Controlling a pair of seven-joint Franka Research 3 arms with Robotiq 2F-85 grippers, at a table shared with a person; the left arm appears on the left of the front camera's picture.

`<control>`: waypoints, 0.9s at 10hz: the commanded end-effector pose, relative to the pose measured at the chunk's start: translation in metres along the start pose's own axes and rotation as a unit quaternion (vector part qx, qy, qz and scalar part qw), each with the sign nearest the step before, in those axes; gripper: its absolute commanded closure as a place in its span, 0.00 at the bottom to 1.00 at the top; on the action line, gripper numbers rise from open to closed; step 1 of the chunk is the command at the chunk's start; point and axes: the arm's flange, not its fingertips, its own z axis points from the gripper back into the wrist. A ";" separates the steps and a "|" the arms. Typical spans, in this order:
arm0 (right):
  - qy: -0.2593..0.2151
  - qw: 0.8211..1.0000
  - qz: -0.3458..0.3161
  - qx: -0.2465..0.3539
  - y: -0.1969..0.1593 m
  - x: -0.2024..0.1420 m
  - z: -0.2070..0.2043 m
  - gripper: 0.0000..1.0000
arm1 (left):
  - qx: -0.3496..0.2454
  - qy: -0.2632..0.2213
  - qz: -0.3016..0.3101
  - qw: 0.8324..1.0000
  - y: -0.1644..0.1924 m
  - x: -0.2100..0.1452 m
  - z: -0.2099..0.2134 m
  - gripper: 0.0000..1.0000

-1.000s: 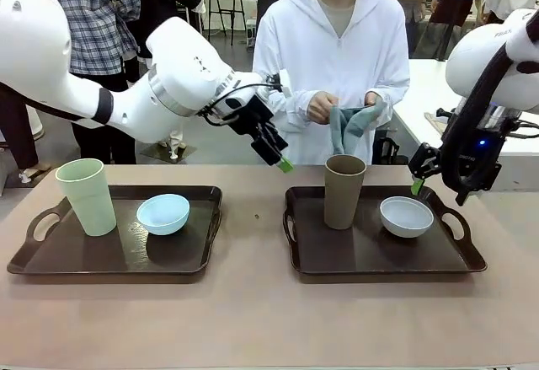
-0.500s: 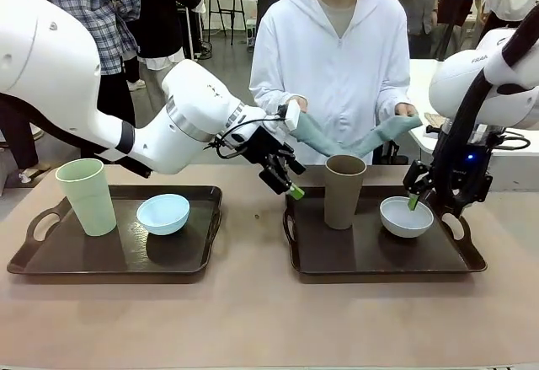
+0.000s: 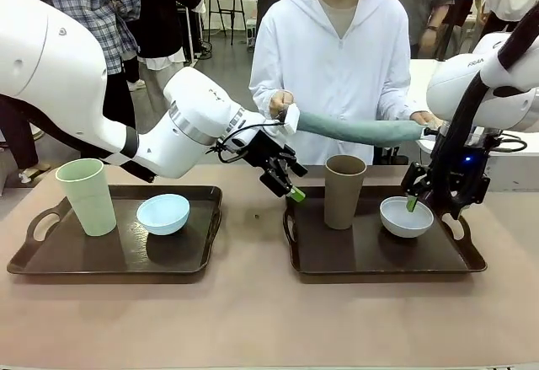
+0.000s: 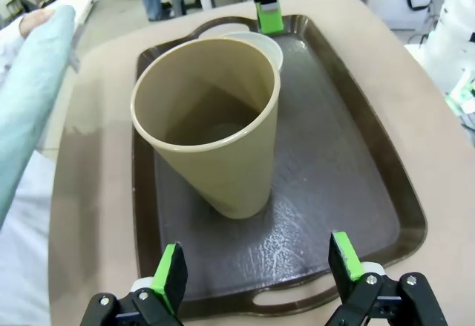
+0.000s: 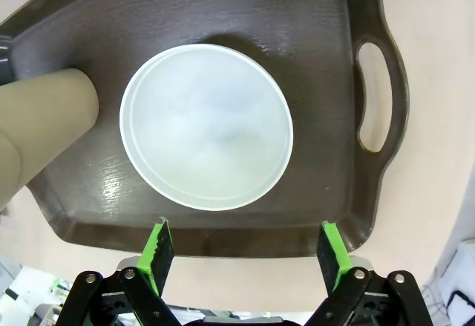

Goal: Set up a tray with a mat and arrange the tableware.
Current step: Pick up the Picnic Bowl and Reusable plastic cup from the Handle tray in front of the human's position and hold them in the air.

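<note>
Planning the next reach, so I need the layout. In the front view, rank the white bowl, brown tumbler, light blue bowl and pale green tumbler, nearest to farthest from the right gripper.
From the right gripper:
1. white bowl, directly beneath it, on the right tray.
2. brown tumbler, same tray, toward the middle.
3. light blue bowl, on the left tray.
4. pale green tumbler, at that tray's far left end.

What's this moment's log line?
left end effector: open, facing brown tumbler | right end effector: open over white bowl | person: holds teal mat stretched
</note>
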 end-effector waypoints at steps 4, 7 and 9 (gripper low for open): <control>-0.011 0.999 0.026 -0.019 -0.002 0.019 -0.014 0.00 | 0.032 -0.008 0.002 0.999 0.007 -0.002 -0.010 0.00; -0.036 0.999 0.014 -0.031 -0.007 0.033 -0.028 0.00 | 0.044 -0.022 -0.004 0.999 0.015 -0.003 -0.033 0.00; -0.057 0.998 0.009 -0.024 -0.007 0.039 -0.038 0.00 | 0.041 -0.022 0.005 0.999 0.021 -0.006 -0.044 0.00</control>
